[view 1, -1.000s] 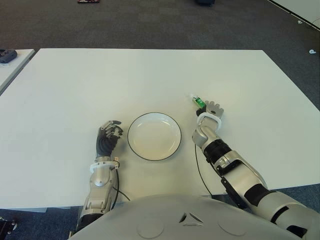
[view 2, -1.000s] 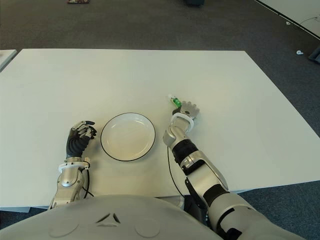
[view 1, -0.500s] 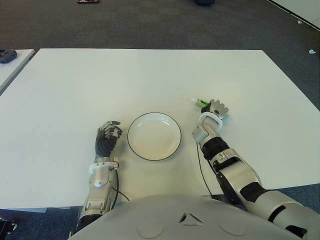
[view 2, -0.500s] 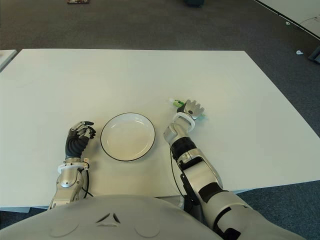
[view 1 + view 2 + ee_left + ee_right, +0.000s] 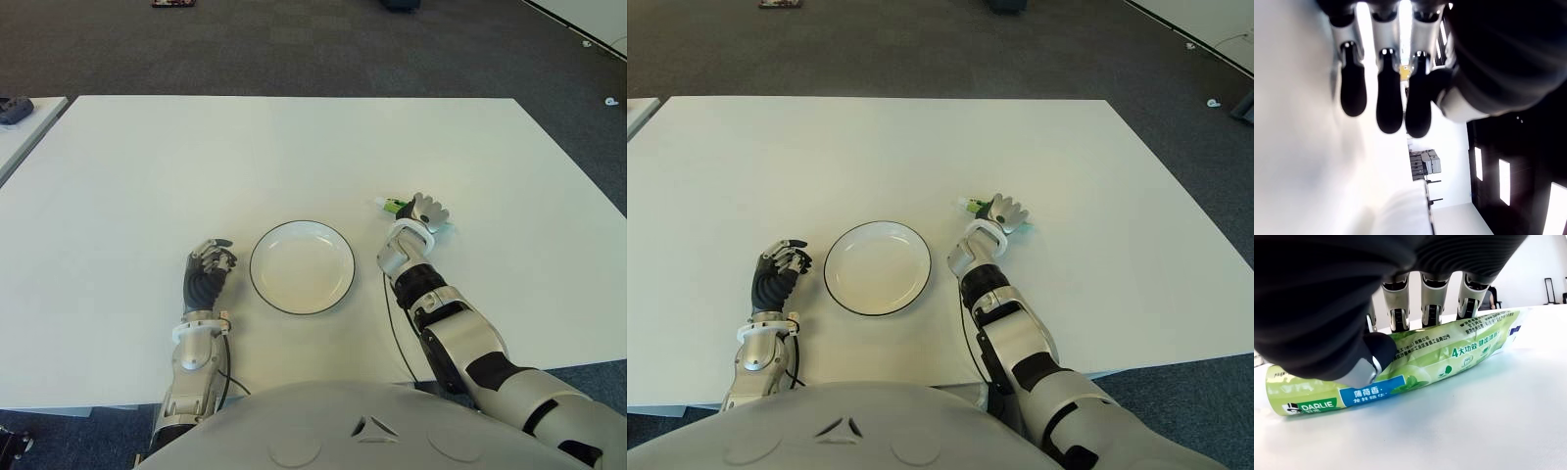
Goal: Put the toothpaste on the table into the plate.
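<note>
Left eye view: white table with a white, dark-rimmed plate near the front edge, nothing in it. Right hand sits to the right of the plate, palm down over the toothpaste; the tube's green and white end pokes out past the fingers on the plate side, and a sliver of it shows beyond the fingers on the far side. Left hand shows just left of the plate, fingers curled inward, nothing in them. Right eye view: same layout; the right hand covers most of the tube, which lies flat on the table, apart from the plate. Left wrist view: 3 dark fingertips hang side by side, bent toward the palm, with the thumb beside them; no object between them. Right wrist view: the toothpaste is a light green tube lying on its side on the table, label reading DARLIE. 3 fingers come down over the tube's far edge, and the thumb tip presses on its near face, so the tube is pinched between thumb and fingers. The tube's underside touches the table; it is not lifted.
</note>
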Robot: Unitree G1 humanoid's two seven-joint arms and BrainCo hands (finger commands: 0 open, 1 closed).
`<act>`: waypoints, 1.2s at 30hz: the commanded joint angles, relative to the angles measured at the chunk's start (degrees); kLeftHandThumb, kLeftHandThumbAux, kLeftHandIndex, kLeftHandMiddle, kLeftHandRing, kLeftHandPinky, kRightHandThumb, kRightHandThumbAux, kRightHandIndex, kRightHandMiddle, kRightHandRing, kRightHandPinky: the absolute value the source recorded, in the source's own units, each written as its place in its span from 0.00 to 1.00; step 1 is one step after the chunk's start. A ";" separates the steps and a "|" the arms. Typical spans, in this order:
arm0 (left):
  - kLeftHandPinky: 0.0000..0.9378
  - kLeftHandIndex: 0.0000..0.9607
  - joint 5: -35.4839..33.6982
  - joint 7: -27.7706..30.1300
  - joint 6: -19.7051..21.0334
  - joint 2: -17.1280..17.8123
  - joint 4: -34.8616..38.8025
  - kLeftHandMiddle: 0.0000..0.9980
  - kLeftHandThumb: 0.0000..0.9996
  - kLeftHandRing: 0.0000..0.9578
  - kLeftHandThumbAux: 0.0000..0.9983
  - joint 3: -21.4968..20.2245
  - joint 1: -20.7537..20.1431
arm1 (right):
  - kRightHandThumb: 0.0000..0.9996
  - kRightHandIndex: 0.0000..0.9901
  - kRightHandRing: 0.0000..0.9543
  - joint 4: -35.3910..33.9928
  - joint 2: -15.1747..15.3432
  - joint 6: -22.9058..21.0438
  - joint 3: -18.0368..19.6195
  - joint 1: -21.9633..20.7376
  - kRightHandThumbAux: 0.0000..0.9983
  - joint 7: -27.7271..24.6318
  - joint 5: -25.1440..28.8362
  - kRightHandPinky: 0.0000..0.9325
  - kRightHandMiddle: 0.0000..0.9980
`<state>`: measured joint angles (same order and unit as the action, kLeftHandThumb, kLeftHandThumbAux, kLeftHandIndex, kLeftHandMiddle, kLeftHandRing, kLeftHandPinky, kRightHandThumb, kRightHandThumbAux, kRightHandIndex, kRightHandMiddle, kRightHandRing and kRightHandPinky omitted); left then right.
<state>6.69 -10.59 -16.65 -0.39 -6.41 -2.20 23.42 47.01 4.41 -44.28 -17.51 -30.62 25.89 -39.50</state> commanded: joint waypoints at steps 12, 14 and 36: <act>0.59 0.45 0.31 -0.39 3.05 -0.72 -1.41 0.59 0.70 0.60 0.72 -0.86 1.42 | 0.85 0.45 0.74 0.86 -0.03 14.21 4.84 4.45 0.66 8.89 6.14 0.80 0.57; 0.59 0.45 0.60 -0.45 3.39 -0.69 -1.18 0.58 0.70 0.60 0.72 -0.86 1.43 | 0.85 0.45 0.76 0.89 -0.18 15.34 5.13 4.48 0.67 10.24 6.40 0.82 0.59; 0.60 0.45 1.24 -0.79 2.60 -0.82 -1.62 0.59 0.70 0.61 0.72 -1.28 1.16 | 0.84 0.45 0.84 -2.75 -0.22 22.23 6.33 6.56 0.67 16.40 8.20 0.91 0.49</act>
<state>7.47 -10.64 -15.89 -0.89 -5.66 -3.43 23.61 45.02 4.46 -23.43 -11.67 -24.64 41.67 -32.15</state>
